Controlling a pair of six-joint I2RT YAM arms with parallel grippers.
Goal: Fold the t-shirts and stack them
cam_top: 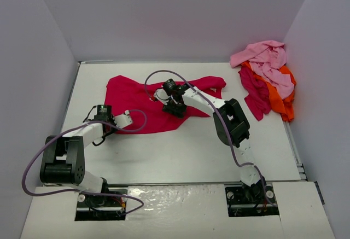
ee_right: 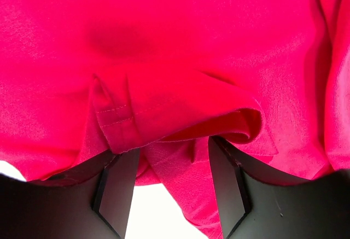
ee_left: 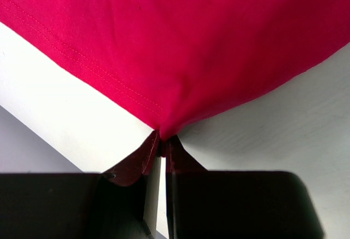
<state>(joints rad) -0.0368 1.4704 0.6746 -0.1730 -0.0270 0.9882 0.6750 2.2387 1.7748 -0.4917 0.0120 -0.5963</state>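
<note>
White tabletop (cam_top: 180, 151), pale walls. Crimson-red cloth t-shirt (cam_top: 131, 99) lies rumpled mid-table, toward 11 o'clock. Left gripper (ee_left: 162, 140) pinched tight on its hem corner at 8 o'clock. Right gripper (ee_right: 172, 151) has jaws apart, straddling a fold mid-shirt. Heap of light pink shirt (cam_top: 268, 58), orange shirt (cam_top: 284, 99) and dark magenta shirt (cam_top: 254, 94) at 2 o'clock.

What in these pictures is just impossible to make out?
- Top view: how many shirts are in the pile; they lie bunched over one another.
- Top view: part of the red shirt, covered by the right arm and right gripper.
- Both wrist views: the shirt's outline, cut off by the edges; too close.
- Left wrist view: the corner pinched by the left gripper, hidden in its grip.
</note>
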